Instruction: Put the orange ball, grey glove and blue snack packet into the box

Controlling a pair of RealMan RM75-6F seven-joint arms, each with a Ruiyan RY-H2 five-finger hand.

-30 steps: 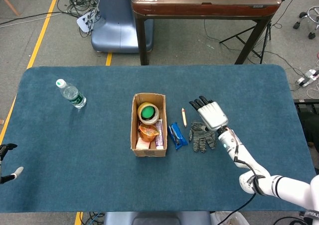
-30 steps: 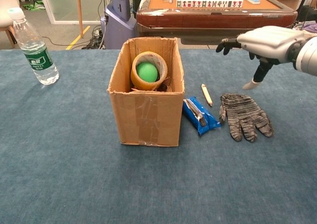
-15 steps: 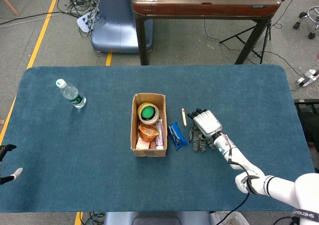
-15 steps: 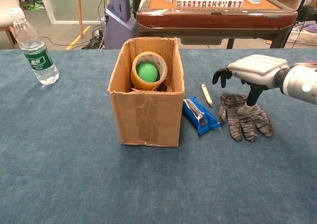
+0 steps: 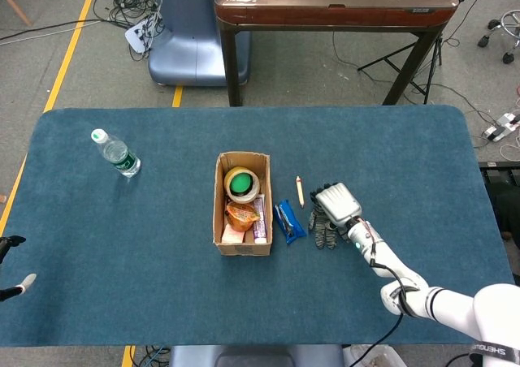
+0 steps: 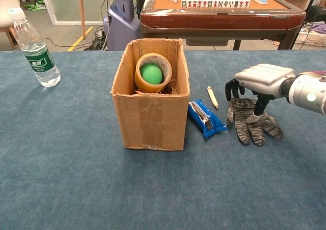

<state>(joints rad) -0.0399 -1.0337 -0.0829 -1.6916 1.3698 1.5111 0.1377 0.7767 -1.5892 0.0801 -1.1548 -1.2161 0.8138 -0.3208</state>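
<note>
A: Where the grey glove (image 6: 251,120) lies flat on the blue worktop (image 5: 122,253), what is the right robot hand (image 6: 256,86) doing?

B: It sits low over the glove's cuff end, palm down, with its fingers (image 6: 233,88) curled downward and the thumb tip resting on the knit. I cannot tell whether it has actually gripped the fabric; the glove lies flat, not lifted.

A: And from the head view?

B: The right robot hand (image 5: 336,204) covers the upper part of the glove (image 5: 325,231), whose fingers poke out toward the near edge.

A: The blue snack packet?

B: The blue snack packet (image 6: 206,117) lies on the worktop between the box (image 6: 151,110) and the glove, just beside the box's right wall. A pencil (image 6: 212,96) lies just behind it.

A: The orange ball?

B: I see no loose orange ball. Inside the cardboard box there is a roll of tape (image 5: 241,183) with a green ball (image 6: 151,73) sitting in its hole, plus an orange packet (image 5: 241,215) and other small items.

A: The left robot hand?

B: Only its fingertips (image 5: 16,264) show at the far left edge in the head view, apart and holding nothing. A water bottle (image 6: 34,49) stands well to the left.
</note>
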